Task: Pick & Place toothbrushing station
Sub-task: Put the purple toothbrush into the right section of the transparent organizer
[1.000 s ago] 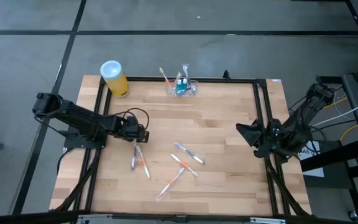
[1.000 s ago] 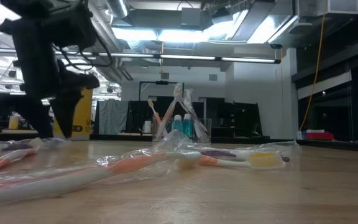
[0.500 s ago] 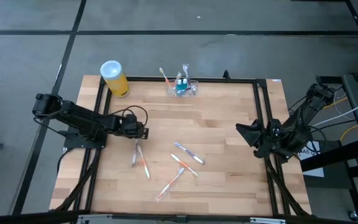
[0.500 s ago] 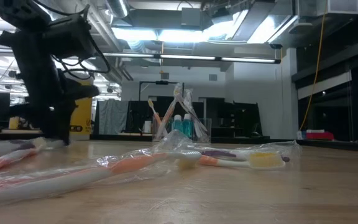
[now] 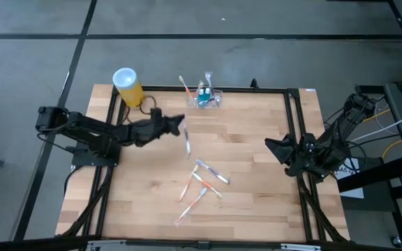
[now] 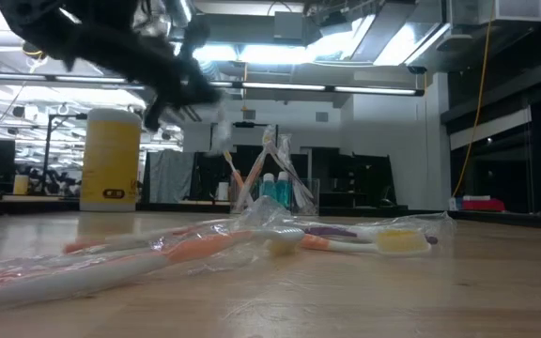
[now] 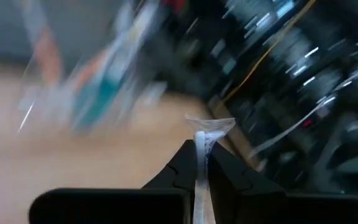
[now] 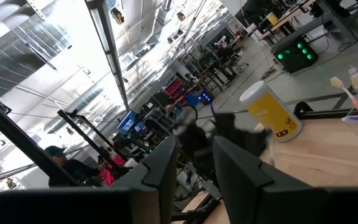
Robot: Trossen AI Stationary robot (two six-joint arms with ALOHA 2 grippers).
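Up near the top middle of the high view, right at the far edge of the wooden worktop (image 5: 257, 174), sits the toothbrushing station (image 5: 206, 99), a little clear holder with a couple of brushes sticking up out of it and something teal inside. Just left of it in that frame is the left claw (image 5: 180, 124), lifted off the wood and pinched tight on a wrapped toothbrush (image 5: 187, 143) that hangs down from the tips. The left wrist view backs that up: both dark fingers (image 7: 182, 167) are squeezed onto a thin white plastic strip, though everything past them is a smear. From the low view the same arm is a dark blur across the upper left, with the holder showing in the middle distance behind the clutter. A yellow canister (image 5: 128, 86) with a white top stands at the upper left corner of the worktop. Around the center of the high view there's a loose bunch of wrapped toothbrushes (image 5: 204, 183) lying flat. Over at the right edge of the frame the right claw (image 5: 274, 148) is parked, fingers only a narrow gap apart and holding nothing.
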